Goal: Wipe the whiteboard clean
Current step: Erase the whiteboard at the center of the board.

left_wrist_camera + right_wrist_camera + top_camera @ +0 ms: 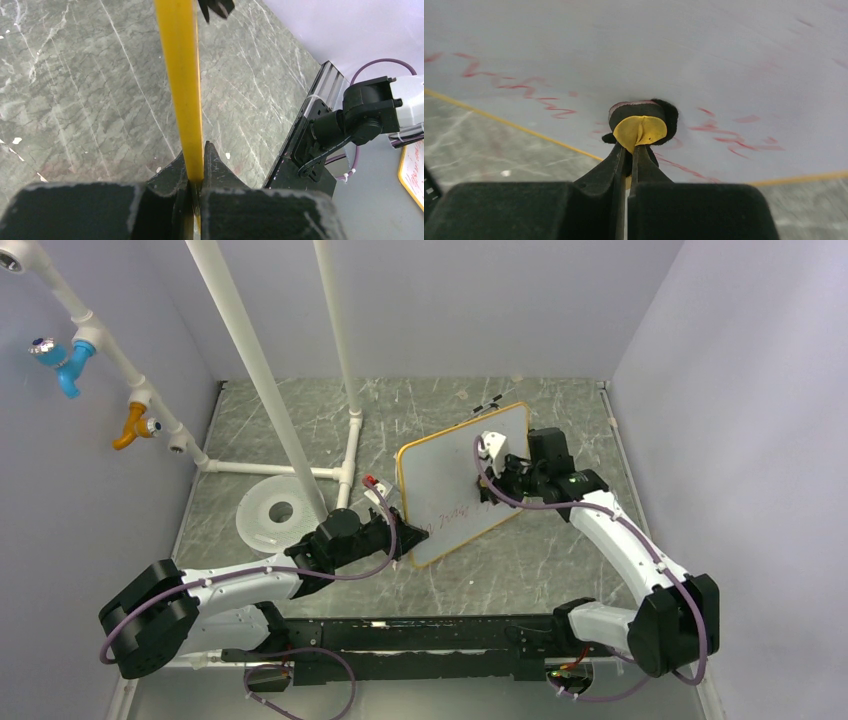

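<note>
The whiteboard (462,475) stands tilted on edge at mid-counter (560,560). The left end effector (196,152) is clenched on its yellow rim; the right end effector (629,150) grasps an eraser pad (640,125) pressed to the face. Hazard: excess wiping pressure may lever the board out of the rim grip, leaving the red scrawl (524,90) unerased.

Your whiteboard (450,480) face looks smooth and faintly glossy; its yellow frame (180,75) has a slick finish. The table (560,560) is marbled grey stone-look with a satin sheen. The eraser (640,131) is soft yellow stuff on fuzzy black felt. The right gripper (629,149) has matt black plastic fingers (674,205), scuffed pale at the edges.
</note>
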You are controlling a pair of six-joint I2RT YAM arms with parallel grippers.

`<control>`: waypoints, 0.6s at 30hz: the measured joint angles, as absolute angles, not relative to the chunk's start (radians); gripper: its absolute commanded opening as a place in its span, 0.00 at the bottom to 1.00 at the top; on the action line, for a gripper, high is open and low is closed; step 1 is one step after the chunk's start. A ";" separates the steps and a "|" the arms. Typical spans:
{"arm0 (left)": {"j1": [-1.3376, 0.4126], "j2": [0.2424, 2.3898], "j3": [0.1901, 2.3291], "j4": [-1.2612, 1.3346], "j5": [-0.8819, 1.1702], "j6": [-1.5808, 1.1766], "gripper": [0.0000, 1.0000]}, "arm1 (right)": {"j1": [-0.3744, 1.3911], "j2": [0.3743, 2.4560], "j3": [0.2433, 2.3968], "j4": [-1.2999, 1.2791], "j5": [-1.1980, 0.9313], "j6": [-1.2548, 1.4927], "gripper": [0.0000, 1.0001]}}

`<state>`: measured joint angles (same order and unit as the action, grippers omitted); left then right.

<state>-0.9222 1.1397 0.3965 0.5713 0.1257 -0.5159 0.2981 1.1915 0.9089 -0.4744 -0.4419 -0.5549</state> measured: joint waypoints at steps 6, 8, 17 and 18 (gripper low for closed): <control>-0.922 1.140 0.397 0.571 0.124 -0.517 0.00 | 0.352 1.191 0.909 -0.504 -0.503 -0.539 0.00; -0.921 1.140 0.397 0.572 0.120 -0.517 0.00 | 0.331 1.189 0.909 -0.482 -0.476 -0.496 0.00; -0.921 1.142 0.397 0.576 0.128 -0.509 0.00 | 0.258 1.179 0.907 -0.388 -0.344 -0.450 0.00; -0.921 1.142 0.397 0.576 0.128 -0.509 0.00 | 0.260 1.179 0.907 -0.396 -0.363 -0.462 0.00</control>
<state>-0.9211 1.1419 0.3965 0.5762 0.1276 -0.5091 0.2600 1.1793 0.9073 -0.3958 -0.3634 -0.4618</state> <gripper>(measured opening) 0.072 0.036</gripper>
